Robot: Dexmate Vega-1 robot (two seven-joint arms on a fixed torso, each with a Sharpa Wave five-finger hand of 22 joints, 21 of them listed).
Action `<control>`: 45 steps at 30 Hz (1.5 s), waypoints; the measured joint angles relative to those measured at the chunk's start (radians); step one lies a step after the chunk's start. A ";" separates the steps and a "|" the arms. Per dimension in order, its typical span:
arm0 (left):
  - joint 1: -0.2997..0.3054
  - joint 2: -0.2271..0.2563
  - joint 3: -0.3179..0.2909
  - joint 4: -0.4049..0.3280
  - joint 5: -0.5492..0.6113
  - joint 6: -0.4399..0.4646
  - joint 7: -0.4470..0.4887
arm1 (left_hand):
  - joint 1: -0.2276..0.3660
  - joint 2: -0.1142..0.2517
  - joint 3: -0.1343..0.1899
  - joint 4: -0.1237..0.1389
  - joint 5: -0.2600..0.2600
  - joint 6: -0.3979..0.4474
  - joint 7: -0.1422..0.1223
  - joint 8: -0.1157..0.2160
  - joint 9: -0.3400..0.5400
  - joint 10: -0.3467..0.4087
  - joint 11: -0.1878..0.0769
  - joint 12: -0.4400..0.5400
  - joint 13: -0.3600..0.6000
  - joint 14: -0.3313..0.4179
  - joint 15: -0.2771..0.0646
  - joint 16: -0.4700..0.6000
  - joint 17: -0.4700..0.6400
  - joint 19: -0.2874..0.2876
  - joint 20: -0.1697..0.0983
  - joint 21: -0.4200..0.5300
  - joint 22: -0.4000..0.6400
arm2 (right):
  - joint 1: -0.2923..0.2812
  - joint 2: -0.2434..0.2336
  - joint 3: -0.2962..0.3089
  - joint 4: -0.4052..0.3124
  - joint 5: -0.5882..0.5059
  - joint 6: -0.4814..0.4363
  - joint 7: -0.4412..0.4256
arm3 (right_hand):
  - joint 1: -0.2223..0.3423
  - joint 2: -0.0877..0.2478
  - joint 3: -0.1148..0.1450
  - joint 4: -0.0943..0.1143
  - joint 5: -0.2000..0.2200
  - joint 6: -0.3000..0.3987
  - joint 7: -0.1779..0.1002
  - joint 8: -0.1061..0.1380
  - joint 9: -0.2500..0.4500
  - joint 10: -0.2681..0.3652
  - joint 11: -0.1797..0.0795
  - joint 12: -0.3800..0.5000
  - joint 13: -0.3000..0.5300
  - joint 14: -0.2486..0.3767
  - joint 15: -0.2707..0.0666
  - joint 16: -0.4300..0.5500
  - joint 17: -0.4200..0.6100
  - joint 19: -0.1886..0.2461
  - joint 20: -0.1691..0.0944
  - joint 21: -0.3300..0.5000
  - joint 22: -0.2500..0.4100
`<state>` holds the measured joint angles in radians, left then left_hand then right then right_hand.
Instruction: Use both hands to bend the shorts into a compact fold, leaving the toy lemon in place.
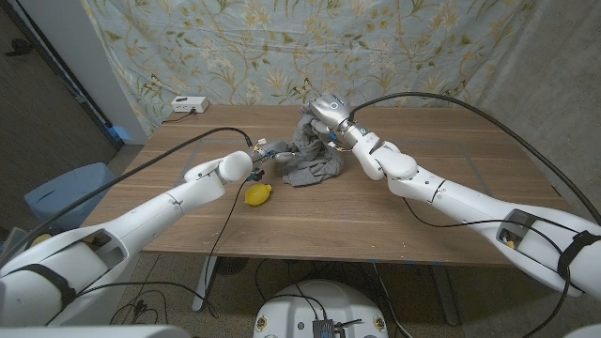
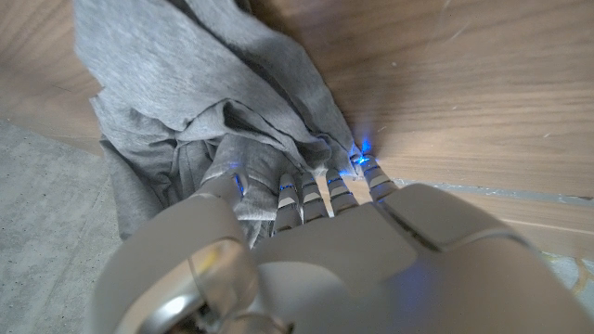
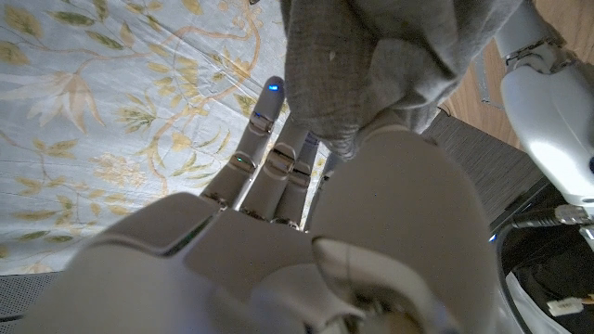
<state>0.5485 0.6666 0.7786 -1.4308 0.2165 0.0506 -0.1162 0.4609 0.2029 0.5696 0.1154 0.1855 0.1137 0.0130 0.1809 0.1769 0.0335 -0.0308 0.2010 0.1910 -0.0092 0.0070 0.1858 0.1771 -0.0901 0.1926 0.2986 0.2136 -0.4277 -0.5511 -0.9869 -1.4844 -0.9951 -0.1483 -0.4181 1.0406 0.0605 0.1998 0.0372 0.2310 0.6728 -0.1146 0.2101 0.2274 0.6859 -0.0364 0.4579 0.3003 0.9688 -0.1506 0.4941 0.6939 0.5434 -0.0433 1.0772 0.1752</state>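
Observation:
The grey shorts (image 1: pixel 312 167) lie bunched at the middle of the wooden table (image 1: pixel 451 211). My right hand (image 1: pixel 321 120) holds their far part lifted off the table; in the right wrist view the grey fabric (image 3: pixel 371 65) hangs pinched between thumb and fingers (image 3: pixel 269 167). My left hand (image 1: pixel 269 154) touches the shorts' left edge low on the table; in the left wrist view its fingers (image 2: pixel 311 190) dig into the crumpled fabric (image 2: pixel 186 83). The yellow toy lemon (image 1: pixel 257 194) lies just in front of the left hand, apart from the shorts.
A white box (image 1: pixel 185 105) sits at the table's back left corner. A floral curtain (image 1: pixel 394 47) hangs behind the table. A blue seat (image 1: pixel 66 192) stands left of the table. Cables run along both arms.

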 measured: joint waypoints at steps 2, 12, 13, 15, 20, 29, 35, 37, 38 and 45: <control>-0.003 -0.002 0.002 0.005 0.000 -0.002 0.000 | 0.000 0.000 0.001 -0.001 0.000 0.000 0.000 0.000 0.002 0.000 0.000 0.000 0.000 0.000 0.000 0.000 0.000 -0.001 0.001 0.000 0.000 | -0.011 0.003 0.009 -0.005 0.002 -0.016 -0.003 | -0.103 -0.015 -0.034 0.050 0.012 -0.080 0.005 -0.022 0.000 -0.061 -0.001 -0.032 -0.006 -0.038 0.012 -0.028 -0.008 -0.023 0.023 -0.024 -0.003; -0.015 -0.010 0.006 0.021 0.000 -0.009 -0.002 | 0.000 0.000 0.010 0.006 0.000 -0.005 -0.006 0.000 0.003 0.000 0.000 0.000 0.000 0.000 0.000 0.000 0.000 -0.005 0.006 0.000 0.000 | -0.045 0.008 0.037 -0.040 0.016 -0.091 0.082 | -0.410 -0.169 -0.226 0.104 0.051 -0.374 0.009 -0.033 -0.014 -0.306 -0.034 -0.157 -0.022 -0.252 0.075 -0.142 -0.066 -0.153 0.092 -0.142 0.000; -0.015 -0.010 0.006 0.021 0.000 -0.009 -0.002 | 0.000 0.000 0.012 0.004 0.000 -0.005 -0.006 0.000 0.003 0.000 0.000 0.000 0.000 0.000 0.000 0.000 0.000 -0.005 0.005 0.000 0.000 | -0.045 0.008 0.037 -0.040 0.016 -0.093 0.088 | -0.407 -0.178 -0.233 0.100 0.056 -0.383 0.006 -0.033 -0.014 -0.315 -0.037 -0.162 -0.022 -0.266 0.078 -0.149 -0.068 -0.162 0.090 -0.150 0.000; -0.015 -0.010 0.006 0.021 0.000 -0.009 -0.002 | -0.002 -0.002 0.015 0.002 0.000 -0.005 -0.006 0.000 0.003 0.000 0.000 0.000 0.000 0.000 0.000 0.000 -0.003 -0.009 0.002 0.000 0.000 | -0.046 -0.008 0.041 -0.064 0.015 -0.103 0.131 | -0.393 -0.191 -0.240 0.091 0.062 -0.389 0.000 -0.032 -0.014 -0.323 -0.045 -0.165 -0.022 -0.284 0.085 -0.157 -0.071 -0.173 0.082 -0.158 0.000; 0.001 0.005 -0.012 -0.007 0.000 -0.027 0.029 | -0.004 -0.034 0.031 -0.041 0.000 0.080 -0.053 0.024 0.003 0.018 0.010 0.009 0.000 0.038 0.027 0.000 -0.010 -0.008 0.002 -0.002 -0.002 | -0.045 -0.023 0.044 -0.079 0.009 -0.112 0.191 | -0.313 -0.170 -0.220 0.058 0.087 -0.374 -0.007 -0.017 -0.018 -0.317 -0.051 -0.165 -0.022 -0.289 0.090 -0.165 -0.081 -0.168 0.050 -0.170 0.000; 0.076 0.057 -0.092 -0.120 0.004 -0.041 0.090 | -0.009 -0.078 0.012 -0.147 0.000 0.304 -0.036 0.059 0.012 0.163 0.019 0.051 0.002 0.147 0.043 0.007 -0.004 0.026 0.011 0.012 0.001 | -0.042 -0.037 0.045 -0.089 -0.003 -0.110 0.257 | -0.266 -0.171 -0.221 0.036 0.102 -0.367 -0.011 -0.017 -0.023 -0.314 -0.059 -0.170 -0.022 -0.300 0.090 -0.173 -0.087 -0.170 0.013 -0.183 0.000; 0.142 0.085 -0.161 -0.194 0.007 -0.058 0.201 | -0.021 -0.080 0.005 -0.160 0.000 0.316 -0.004 0.050 0.025 0.188 0.031 0.054 0.009 0.171 0.042 0.011 -0.002 0.038 0.010 0.020 0.003 | -0.040 -0.054 0.052 -0.092 0.025 -0.080 0.274 | -0.278 -0.152 -0.237 0.052 0.119 -0.300 -0.004 0.011 -0.023 -0.251 -0.047 -0.154 -0.022 -0.252 0.085 -0.167 -0.094 -0.125 0.006 -0.183 0.000; 0.170 0.092 -0.191 -0.217 0.007 -0.075 0.272 | -0.032 -0.079 0.004 -0.163 0.000 0.283 -0.013 0.034 0.026 0.182 0.036 0.048 0.012 0.174 0.045 0.011 -0.002 0.042 0.013 0.020 0.003 | -0.046 -0.063 0.067 -0.097 0.037 -0.066 0.274 | -0.249 -0.114 -0.240 0.054 0.136 -0.164 -0.013 0.048 -0.024 -0.135 -0.035 -0.108 -0.020 -0.157 0.070 -0.135 -0.095 -0.078 0.008 -0.183 0.001; 0.173 0.092 -0.194 -0.219 0.006 -0.085 0.299 | -0.032 -0.079 0.004 -0.163 0.000 0.270 -0.015 0.028 0.026 0.175 0.035 0.046 0.012 0.174 0.045 0.011 -0.002 0.044 0.015 0.020 0.003 | -0.050 -0.068 0.072 -0.099 0.042 -0.058 0.274 | -0.231 -0.096 -0.238 0.052 0.142 -0.090 -0.016 0.065 -0.027 -0.069 -0.032 -0.081 -0.017 -0.107 0.056 -0.112 -0.090 -0.060 0.007 -0.183 0.003; 0.231 0.098 -0.261 -0.256 -0.005 -0.126 0.362 | -0.041 -0.080 0.000 -0.167 0.000 0.254 -0.018 0.022 0.026 0.173 0.034 0.043 0.012 0.179 0.050 0.011 0.003 0.044 0.015 0.020 0.004 | -0.058 -0.080 0.077 -0.120 0.042 -0.044 0.318 | -0.281 -0.089 -0.294 0.081 0.144 0.054 -0.014 0.058 -0.032 -0.033 -0.019 -0.074 -0.005 -0.145 0.046 -0.092 -0.048 -0.089 0.050 -0.225 0.004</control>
<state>0.7797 0.7646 0.5172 -1.6867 0.2113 -0.0752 0.2460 0.4197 0.1226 0.5697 -0.0518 0.1855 0.3674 -0.0051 0.2033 0.2028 0.2067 0.0031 0.2437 0.2027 0.1698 0.0568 0.1972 0.1796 -0.0464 0.2074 0.3184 0.2176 -0.4854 -0.6309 -0.9097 -1.6039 -0.9526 -0.1918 -0.1004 0.7597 -0.0288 -0.0942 0.1179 0.3751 0.7272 -0.1288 0.2685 0.1951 0.6527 -0.0553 0.3837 0.2951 0.8236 -0.1051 0.4025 0.6456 0.4544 0.0069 0.8526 0.1795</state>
